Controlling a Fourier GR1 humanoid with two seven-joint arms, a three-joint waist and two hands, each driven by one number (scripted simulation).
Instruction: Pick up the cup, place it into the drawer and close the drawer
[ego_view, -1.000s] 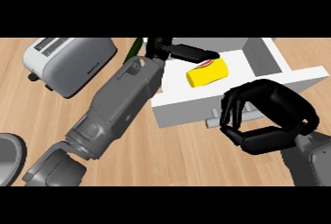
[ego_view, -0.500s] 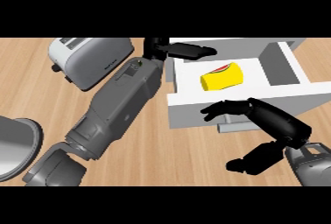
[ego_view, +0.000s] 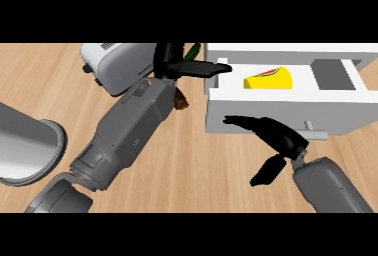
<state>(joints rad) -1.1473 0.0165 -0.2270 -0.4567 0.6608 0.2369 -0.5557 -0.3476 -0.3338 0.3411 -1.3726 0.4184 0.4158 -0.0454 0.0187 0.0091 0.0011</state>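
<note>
The yellow cup (ego_view: 267, 81), with a red mark on top, lies inside the open white drawer (ego_view: 288, 112) at the upper right. My left hand (ego_view: 193, 68) reaches along the drawer's left wall with straight fingers and holds nothing. My right hand (ego_view: 275, 136) is below the drawer, its fingers stretched out against the white front panel and its thumb hanging down. The drawer's small grey handle (ego_view: 314, 131) sticks out just right of that hand.
A silver toaster (ego_view: 117, 64) stands at the upper left, beside my left forearm. A grey metal pot (ego_view: 26, 150) sits at the left edge. A brown item (ego_view: 179, 100) and a green one (ego_view: 193, 50) show by the left wrist.
My right hand has uncurled and stretched its fingers onto the drawer's front. The left hand stays by the drawer's left wall. The cup lies in the drawer as before.
</note>
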